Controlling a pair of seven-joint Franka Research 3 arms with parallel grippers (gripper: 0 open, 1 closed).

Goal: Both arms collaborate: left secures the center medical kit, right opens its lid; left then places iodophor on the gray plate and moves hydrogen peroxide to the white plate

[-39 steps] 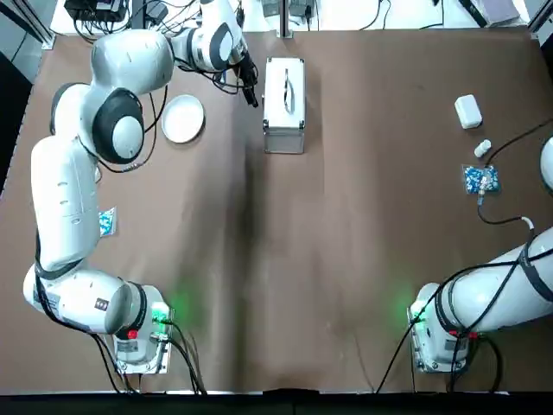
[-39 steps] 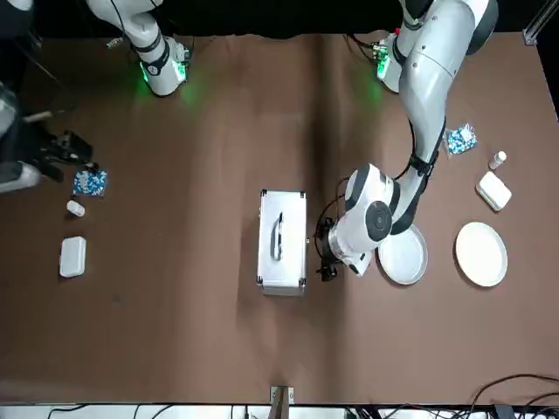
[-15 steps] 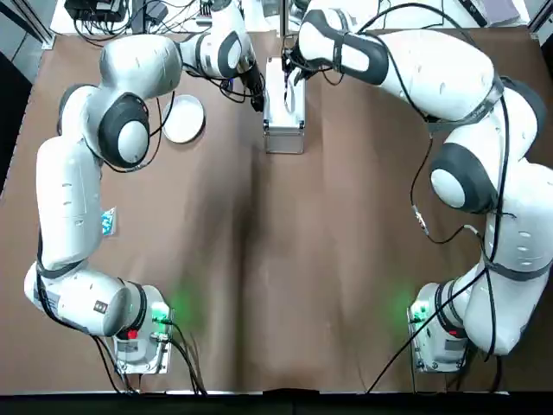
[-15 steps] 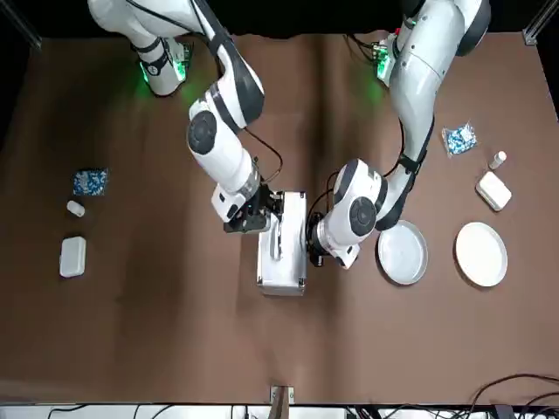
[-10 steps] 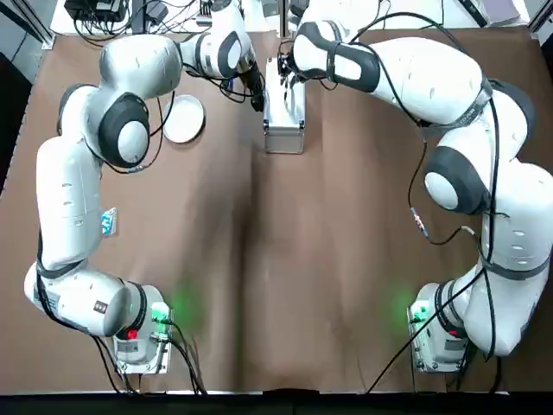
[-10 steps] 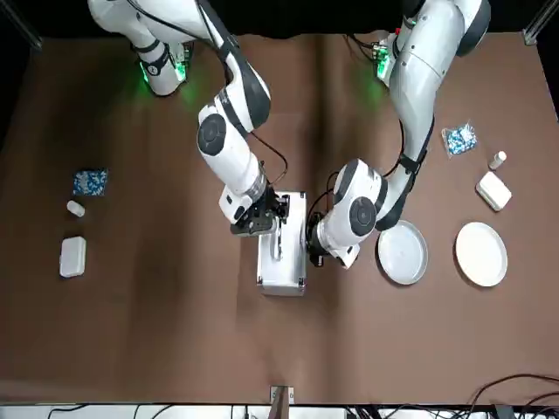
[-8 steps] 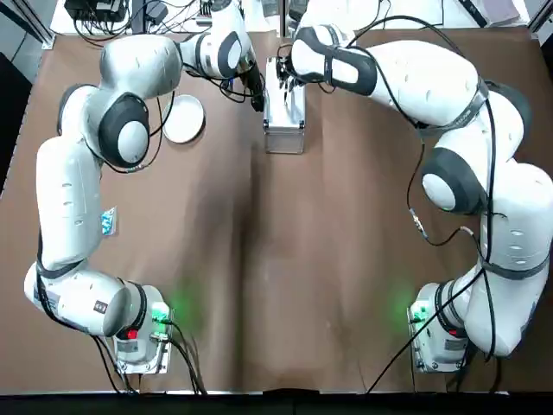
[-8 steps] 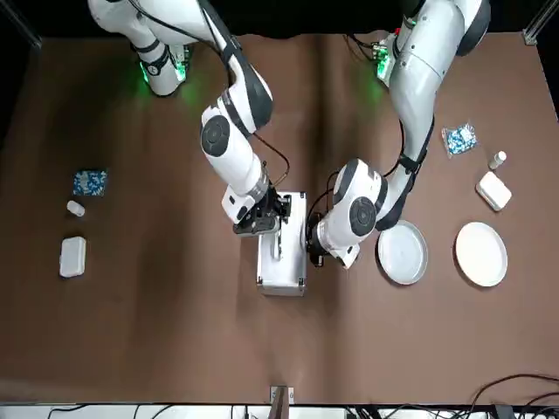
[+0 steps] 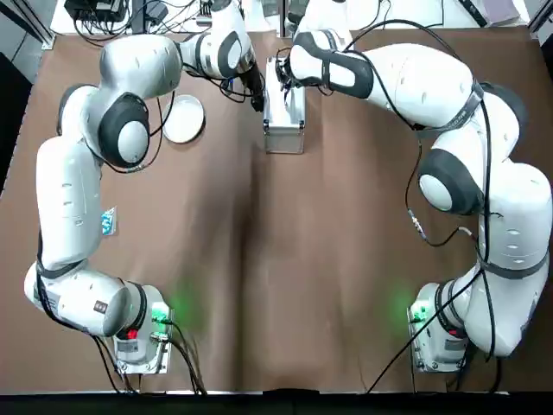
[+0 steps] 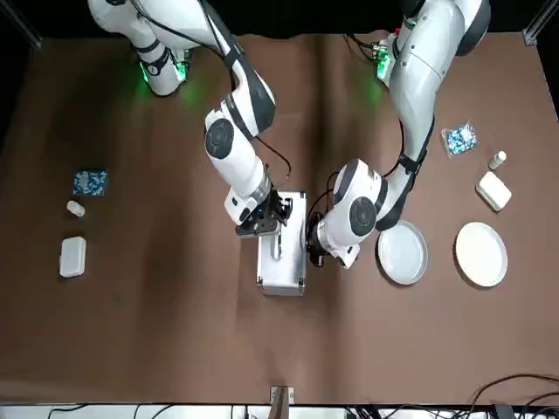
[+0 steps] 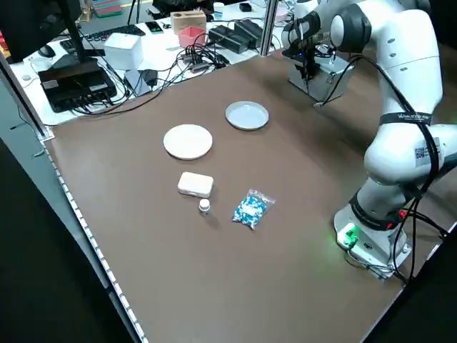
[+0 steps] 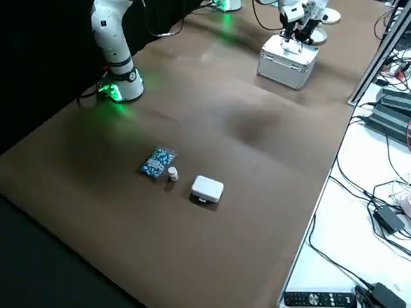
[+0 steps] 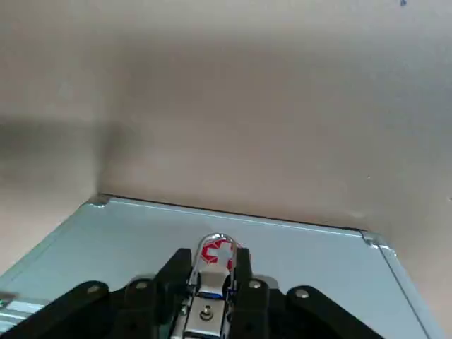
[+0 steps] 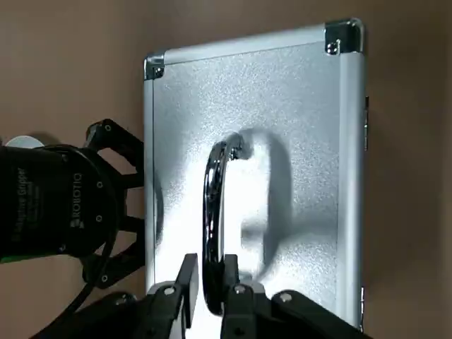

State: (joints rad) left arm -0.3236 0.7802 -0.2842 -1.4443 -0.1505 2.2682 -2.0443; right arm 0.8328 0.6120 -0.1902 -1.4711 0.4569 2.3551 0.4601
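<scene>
While the left pincer (image 13: 213, 254) straddles a metal clasp (image 13: 206, 305), parted, the right pincer (image 14: 210, 258) is closing around the handle (image 14: 213, 198).

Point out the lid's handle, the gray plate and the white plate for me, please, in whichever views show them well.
Handle (image 14: 214, 194): right wrist view, on its curved metal bar.
Gray plate (image 10: 403, 253): front view, on its shallow well.
White plate (image 11: 188, 141): left side view, on its flat middle.

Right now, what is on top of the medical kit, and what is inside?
A handle tops the lid, between the fingers of the right gripper. The left gripper is at the kit's side. The closed lid hides the contents.
</scene>
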